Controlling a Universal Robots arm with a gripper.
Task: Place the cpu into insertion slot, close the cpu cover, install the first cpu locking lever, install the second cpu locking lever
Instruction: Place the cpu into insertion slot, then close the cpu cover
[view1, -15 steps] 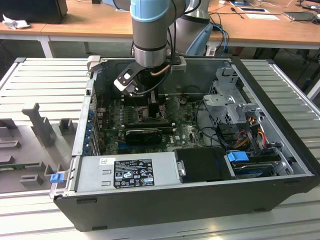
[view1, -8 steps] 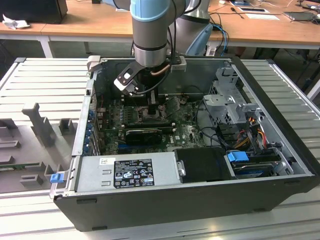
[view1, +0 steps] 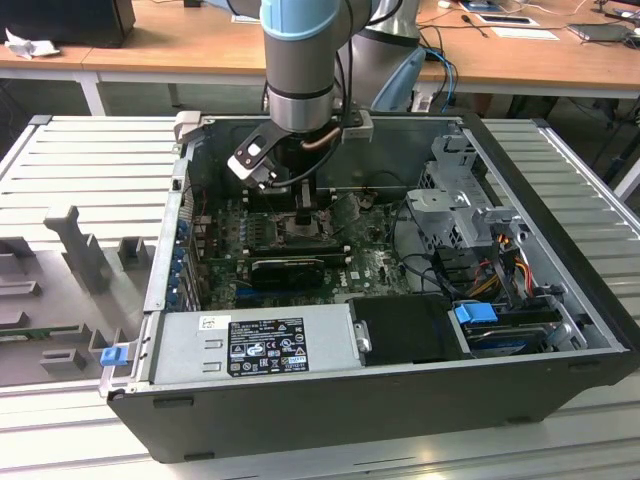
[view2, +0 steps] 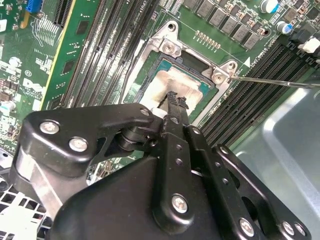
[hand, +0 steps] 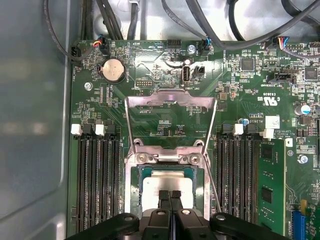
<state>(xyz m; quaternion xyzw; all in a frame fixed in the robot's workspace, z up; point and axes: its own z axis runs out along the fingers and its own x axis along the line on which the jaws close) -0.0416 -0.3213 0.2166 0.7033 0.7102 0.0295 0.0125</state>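
**Clerk:** First entry, the pincer?
**Keeper:** Pincer (hand: 170, 194), black, two fingers clenched together, nothing between them. Tips sit at the cpu's top face; touching or just above, cannot tell. In the exterior view it (view1: 303, 222) reaches down into the open computer case (view1: 400, 400).

**Clerk:** The cpu?
**Keeper:** Cpu (hand: 167, 180), silvery square with a green rim, lying flat in the insertion slot (hand: 136, 192), directly beneath the fingertips. The second wrist view shows the same (view2: 170, 80).

**Clerk:** The cpu cover?
**Keeper:** Cpu cover (hand: 170, 100), silver frame plate with a large square cut-out, standing open on its hinge, clear of the chip.

**Clerk:** Levers?
**Keeper:** One locking lever (view2: 275, 81), a thin wire rod slanting out from the socket corner.

**Clerk:** Surroundings?
**Keeper:** Green motherboard (hand: 150, 75); black memory slots (hand: 97, 175) on both sides of the socket; coin cell battery (hand: 113, 70) beyond the cover. Power supply (view1: 250, 340) along the case's near wall. Case rests on a ribbed grey bench (view1: 80, 160).
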